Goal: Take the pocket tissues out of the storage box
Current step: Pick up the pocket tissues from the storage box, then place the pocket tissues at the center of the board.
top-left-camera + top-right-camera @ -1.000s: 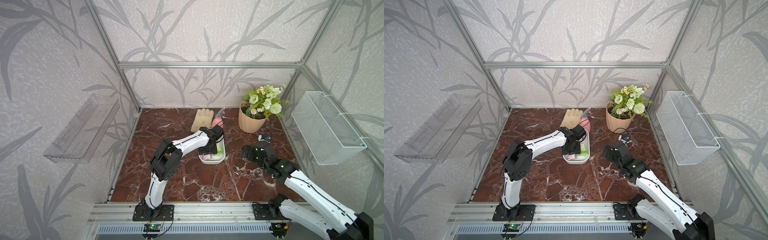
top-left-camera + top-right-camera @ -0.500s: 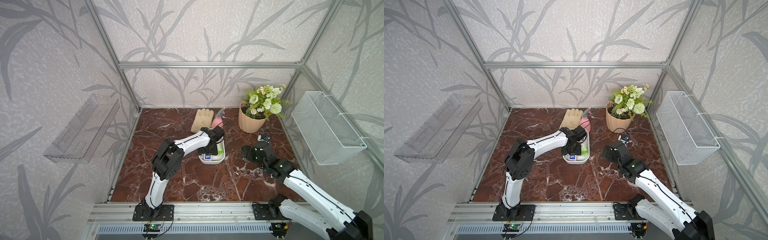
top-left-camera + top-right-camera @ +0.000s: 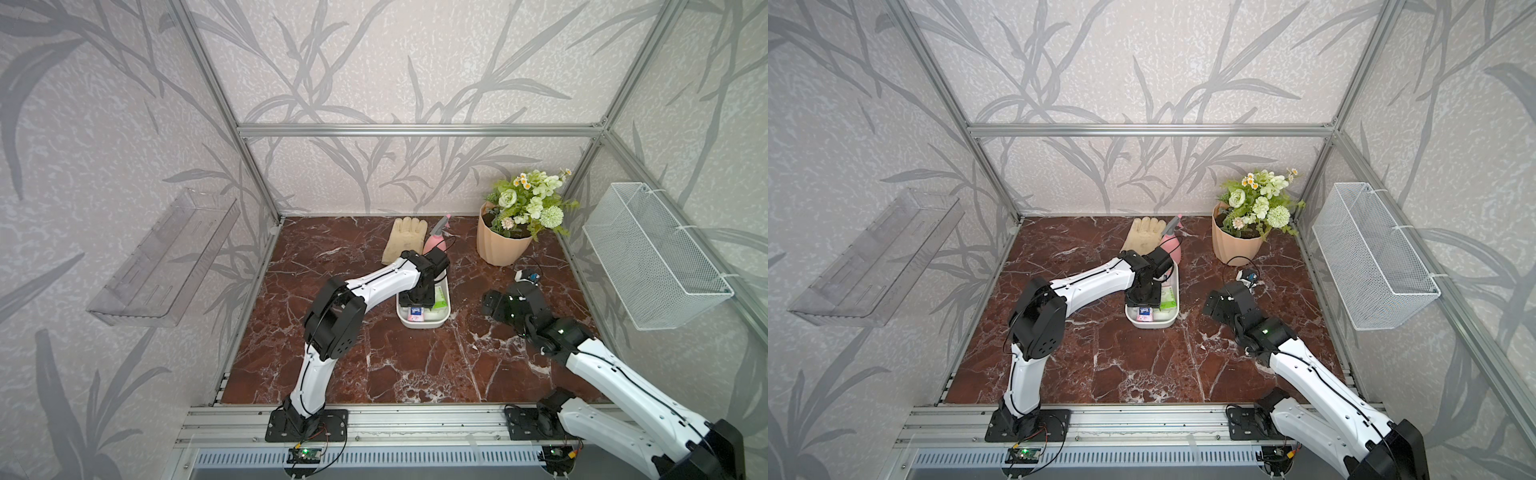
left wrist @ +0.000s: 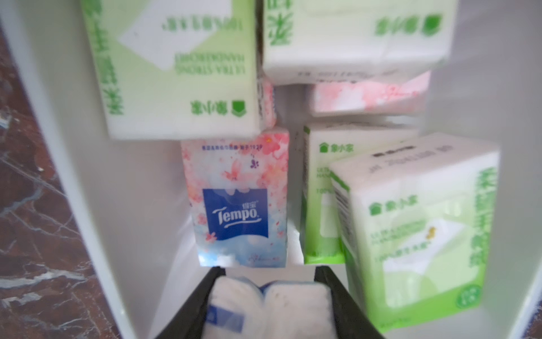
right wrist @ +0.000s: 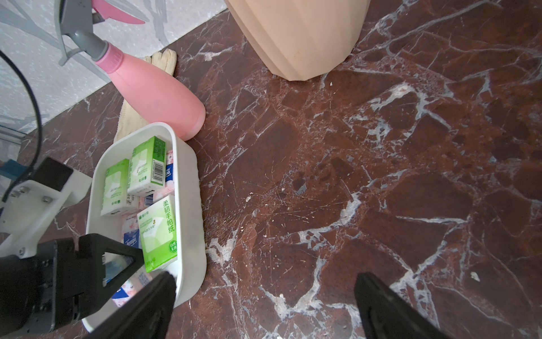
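Note:
The white storage box [image 3: 424, 325] [image 3: 1152, 325] sits mid-table with several pocket tissues in it, green-and-white ones [image 4: 176, 73] [image 5: 157, 232] and pale pink ones with a blue label [image 4: 234, 199]. My left gripper [image 3: 417, 308] [image 3: 1144, 309] [image 4: 269, 273] reaches down into the box's near end. Its black fingers are shut on a pale packet with a blue label [image 4: 269, 305], which bulges and creases between them. My right gripper [image 3: 488, 305] [image 5: 264, 281] hangs open over bare marble just right of the box wall [image 5: 190, 190], holding nothing.
A pink spray bottle [image 3: 435, 245] [image 5: 152, 85] and a cream glove [image 3: 405, 241] lie just behind the box. A peach flower pot [image 3: 500, 245] stands back right, with a small corded device [image 3: 527, 275] near it. A wire basket [image 3: 652, 257] hangs on the right wall and a clear tray [image 3: 166, 257] on the left wall.
The left gripper's jaws have narrowed onto a pale blue-labelled packet at the box's near end. The right arm has hardly moved and stays open.

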